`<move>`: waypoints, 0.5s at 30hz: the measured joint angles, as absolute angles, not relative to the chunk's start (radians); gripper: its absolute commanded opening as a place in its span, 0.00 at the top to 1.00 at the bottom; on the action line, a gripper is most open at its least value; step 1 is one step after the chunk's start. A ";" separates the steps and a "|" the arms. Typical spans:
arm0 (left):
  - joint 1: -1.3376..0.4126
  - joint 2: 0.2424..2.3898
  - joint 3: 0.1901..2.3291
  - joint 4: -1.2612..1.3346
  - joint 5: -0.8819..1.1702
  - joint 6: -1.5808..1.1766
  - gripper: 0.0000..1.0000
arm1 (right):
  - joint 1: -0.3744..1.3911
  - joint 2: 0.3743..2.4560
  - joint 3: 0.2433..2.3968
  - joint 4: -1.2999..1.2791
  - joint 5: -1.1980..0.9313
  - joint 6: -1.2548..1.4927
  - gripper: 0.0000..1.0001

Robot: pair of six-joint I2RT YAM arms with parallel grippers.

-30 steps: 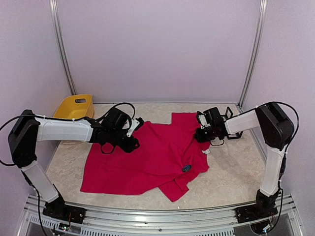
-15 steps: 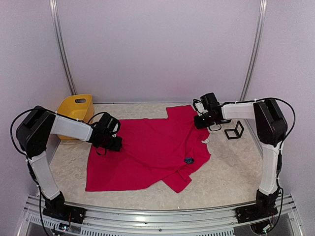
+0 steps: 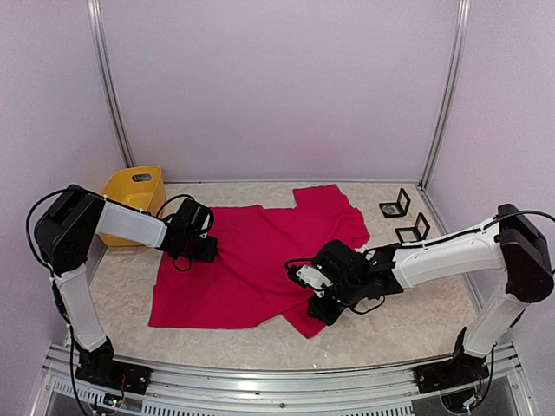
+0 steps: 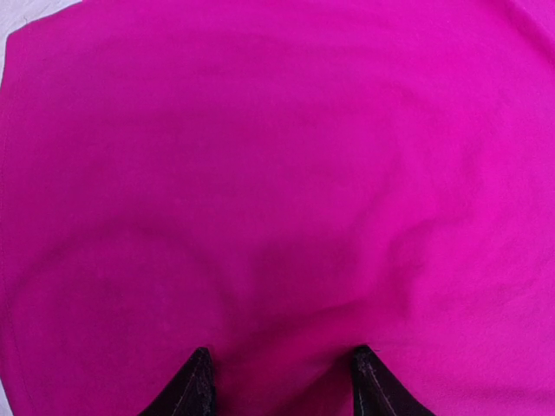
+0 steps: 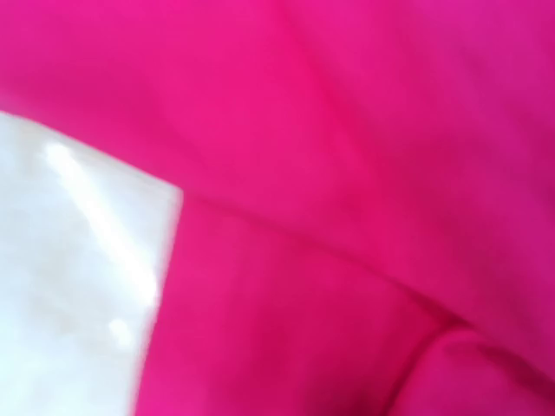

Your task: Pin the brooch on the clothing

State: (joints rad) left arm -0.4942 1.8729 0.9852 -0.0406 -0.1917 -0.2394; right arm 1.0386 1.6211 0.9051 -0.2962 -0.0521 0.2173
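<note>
A yellow tub (image 3: 133, 188) sits far left on the table (image 3: 408, 312); two black frames (image 3: 395, 206) (image 3: 413, 230) stand far right.

The left arm (image 3: 130, 227) and right arm (image 3: 442, 256) share white tubular links, black joints and looping black cables; the left claw (image 4: 282, 386) has tapered black fingertips (image 4: 192, 386).

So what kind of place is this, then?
Probably a robot test booth: plain pale walls with metal corner rails box in a mottled table, two white-and-black robot arms stand at its near edge, and a crimson-pink fabric T-shirt lies spread there.
</note>
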 measured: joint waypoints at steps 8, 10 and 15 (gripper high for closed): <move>-0.489 1.872 0.984 -0.036 -0.192 -0.244 0.49 | 1.050 1.699 0.875 -0.295 -0.010 0.377 1.00; -0.483 1.872 0.984 -0.037 -0.191 -0.245 0.49 | 1.068 1.641 0.811 -0.294 -0.019 0.471 1.00; -0.470 1.872 0.984 -0.037 -0.191 -0.247 0.46 | 1.187 1.500 0.693 -0.385 -0.053 0.725 0.99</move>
State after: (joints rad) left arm -0.4698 1.8717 0.9844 -0.0368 -0.1909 -0.2470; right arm 1.1873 1.4998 0.6933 -0.3847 -0.0528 0.7250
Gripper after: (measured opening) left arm 0.521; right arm 0.009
